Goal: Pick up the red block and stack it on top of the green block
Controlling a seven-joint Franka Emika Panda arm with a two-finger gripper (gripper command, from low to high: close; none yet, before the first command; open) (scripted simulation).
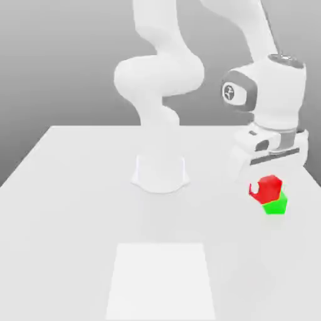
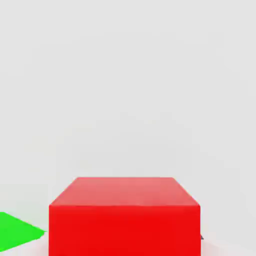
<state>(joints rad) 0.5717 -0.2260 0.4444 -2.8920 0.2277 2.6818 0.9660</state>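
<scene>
Red block [image 1: 270, 187] gripped in down-pointing pincer [image 1: 262, 188], beside green block [image 1: 275, 204].

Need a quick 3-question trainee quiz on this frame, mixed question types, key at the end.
1. True or false: the red block lies flat on the table, far from the green block.
2. Multiple choice: in the exterior view, where does the gripper hang? A) over the white square patch in the table's near part B) at the exterior view's right, close to the green block C) behind the arm's base
3. Fill in: the gripper is shut on the ____ block.

Key:
1. False: the red block is held in the gripper, to one side of the green block and close to it.
2. B
3. red
</scene>
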